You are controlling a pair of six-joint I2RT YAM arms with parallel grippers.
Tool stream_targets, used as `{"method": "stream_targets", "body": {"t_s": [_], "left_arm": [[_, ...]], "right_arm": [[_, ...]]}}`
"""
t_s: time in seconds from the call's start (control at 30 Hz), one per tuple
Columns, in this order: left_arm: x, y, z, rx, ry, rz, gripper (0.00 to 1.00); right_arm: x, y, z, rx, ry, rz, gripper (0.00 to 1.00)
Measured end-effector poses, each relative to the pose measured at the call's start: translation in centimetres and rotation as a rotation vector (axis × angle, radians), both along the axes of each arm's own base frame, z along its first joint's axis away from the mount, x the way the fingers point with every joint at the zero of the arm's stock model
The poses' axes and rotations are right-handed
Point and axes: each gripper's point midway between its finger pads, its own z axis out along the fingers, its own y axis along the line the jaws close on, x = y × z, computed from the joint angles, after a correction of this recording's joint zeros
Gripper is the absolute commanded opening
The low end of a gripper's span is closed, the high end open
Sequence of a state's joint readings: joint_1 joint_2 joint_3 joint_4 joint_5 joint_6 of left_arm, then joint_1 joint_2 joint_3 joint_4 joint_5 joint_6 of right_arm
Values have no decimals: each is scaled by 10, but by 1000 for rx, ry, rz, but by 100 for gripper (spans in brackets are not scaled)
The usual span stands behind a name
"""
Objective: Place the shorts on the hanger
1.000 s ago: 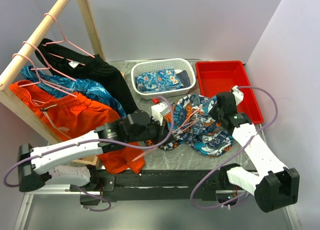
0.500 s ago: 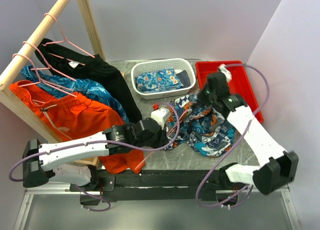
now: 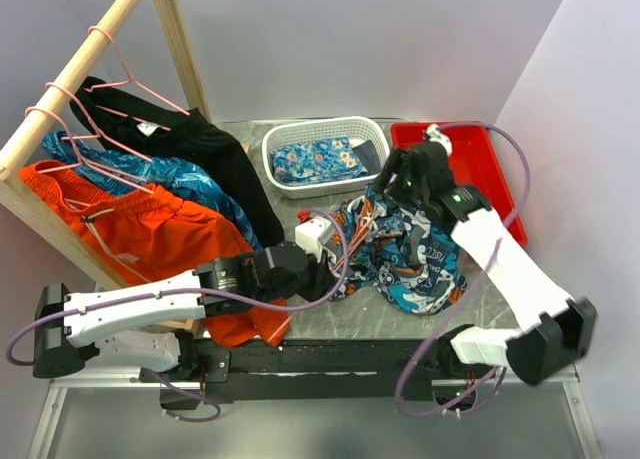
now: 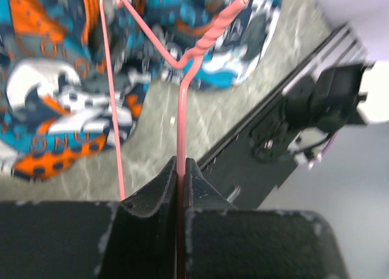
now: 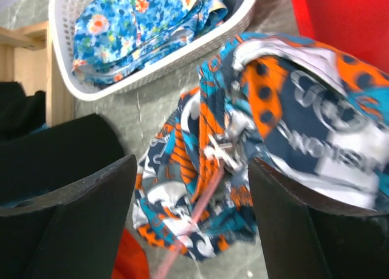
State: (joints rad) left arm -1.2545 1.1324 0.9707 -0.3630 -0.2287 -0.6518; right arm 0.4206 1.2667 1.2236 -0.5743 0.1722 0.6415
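On the mottled grey surface (image 3: 360, 319), soft crumpled shorts (image 3: 412, 257) lie heaped toward the right edge, with a thin pink wire hanger (image 4: 180, 109) running into them. The left fingers (image 4: 180, 169) clamp the wire. The right fingers (image 3: 393, 182) spread empty over the cloth. The wire likely needs holding level while the waistband is drawn across.

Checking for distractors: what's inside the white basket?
A blue floral cloth fills most of the white basket, something dark at one end. Anything beneath the cloth is hidden.
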Motion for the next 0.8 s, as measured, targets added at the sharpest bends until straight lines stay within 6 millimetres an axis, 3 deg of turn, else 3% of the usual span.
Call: {"method": "stream_targets", "body": {"t_s": [0.1,0.2,0.33,0.47,0.57,0.6,0.7,0.8], "left_arm": [[10,-8,8,-29,-45,26,1],[23,-19,7,-19,-76,62,1],[35,-28,2,-13,-93,87,1],[49,-32,8,-48,-108,109,1],[60,-35,15,-80,-118,118,1],[63,-38,17,-89,-118,118,1],[66,-47,18,-110,-114,96,1],[62,-55,13,-115,-98,63,1]], "right_arm": [[-20,-11,8,6,-37,-6,68],[-35,-21,6,9,-61,-20,71],[-43,-34,-25,-49,-6,-60,77],[-42,-45,-56,-128,70,-100,77],[-36,-51,-73,-182,112,-128,62],[-34,-53,-78,-195,126,-134,46],[-30,-64,-91,-227,165,-169,24],[-26,-82,-90,-228,166,-228,17]]}}
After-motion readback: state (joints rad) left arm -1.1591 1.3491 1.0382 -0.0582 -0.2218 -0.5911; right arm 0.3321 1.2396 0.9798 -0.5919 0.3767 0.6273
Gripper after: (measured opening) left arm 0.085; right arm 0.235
